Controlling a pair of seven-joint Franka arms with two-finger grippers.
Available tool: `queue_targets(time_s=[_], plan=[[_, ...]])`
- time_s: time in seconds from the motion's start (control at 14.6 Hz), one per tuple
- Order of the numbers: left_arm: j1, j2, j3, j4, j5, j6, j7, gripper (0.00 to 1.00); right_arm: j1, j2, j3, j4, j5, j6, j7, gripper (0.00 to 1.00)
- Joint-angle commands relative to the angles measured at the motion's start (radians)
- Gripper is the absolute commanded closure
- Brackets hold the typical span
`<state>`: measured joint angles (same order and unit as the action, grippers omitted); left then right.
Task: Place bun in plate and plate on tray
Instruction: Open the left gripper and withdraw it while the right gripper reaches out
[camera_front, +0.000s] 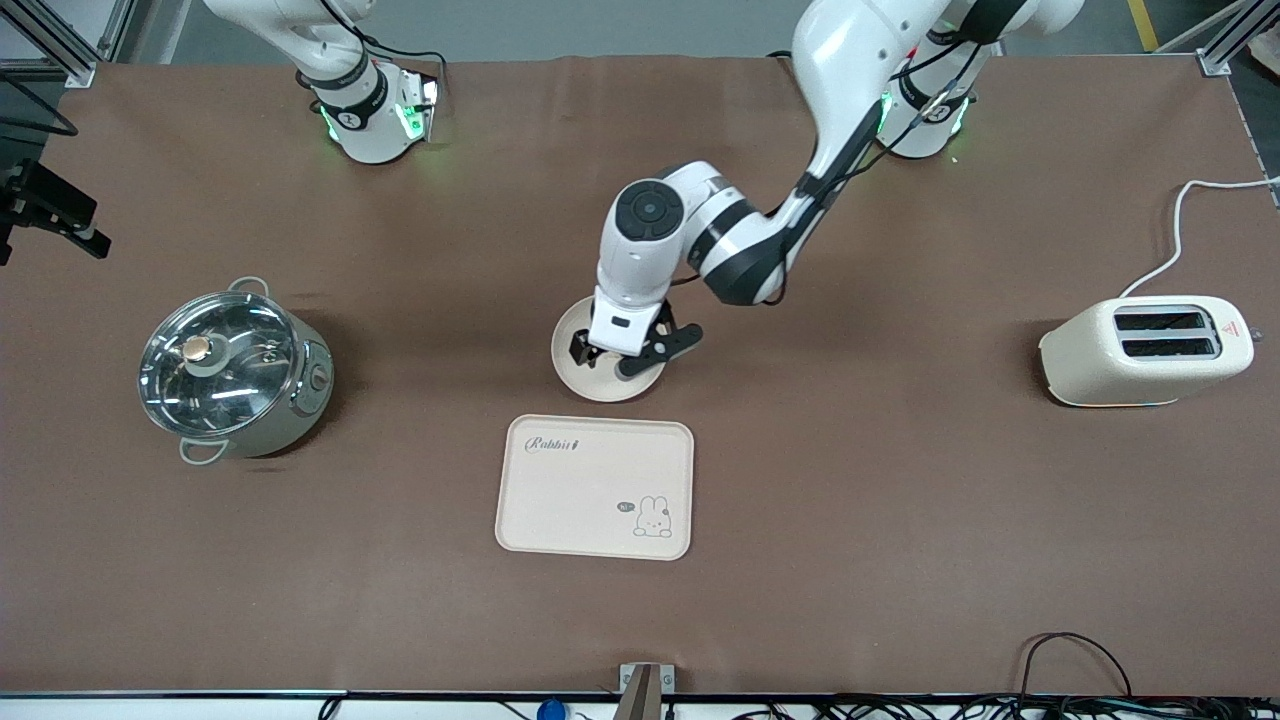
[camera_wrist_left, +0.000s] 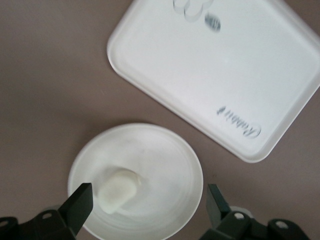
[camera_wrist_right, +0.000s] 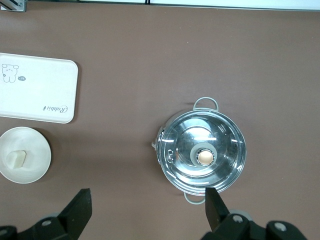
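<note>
- Your left end effector (camera_front: 612, 362) hangs over the plate (camera_front: 575, 372) near the middle of the worktop (camera_front: 900, 520), fingers (camera_wrist_left: 79, 202) spread wide with nothing between them.
- You can see the bun (camera_wrist_left: 119, 189) lying in the plate, off-centre and clear of both fingers.
- The plate rests on the bare worktop just beside the tray (camera_front: 596, 487), which lies closer to the camera-side edge; the two do not touch.
- Your right end effector (camera_wrist_right: 147, 207) waits high over the worktop, fingers parted and empty, toward the right arm's end.
- A lidded steel pot (camera_front: 232, 372) stands toward the right arm's end, a cream toaster (camera_front: 1146, 351) toward the left arm's end.
</note>
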<state>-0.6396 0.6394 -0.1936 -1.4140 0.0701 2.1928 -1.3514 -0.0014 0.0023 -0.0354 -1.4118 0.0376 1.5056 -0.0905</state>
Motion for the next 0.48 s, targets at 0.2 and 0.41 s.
queue_targets(time_s=[0.2, 0.41], plan=[[0.256, -0.259, -0.003, -0.005, 0.019, -0.252, 0.404, 0.00, 0.066, -0.012, -0.001, -0.045, 0.034, 0.014, 0.090, 0.00], [0.394, -0.354, -0.001, -0.005, 0.020, -0.321, 0.559, 0.00, 0.139, 0.022, 0.000, -0.081, 0.041, 0.083, 0.205, 0.00]])
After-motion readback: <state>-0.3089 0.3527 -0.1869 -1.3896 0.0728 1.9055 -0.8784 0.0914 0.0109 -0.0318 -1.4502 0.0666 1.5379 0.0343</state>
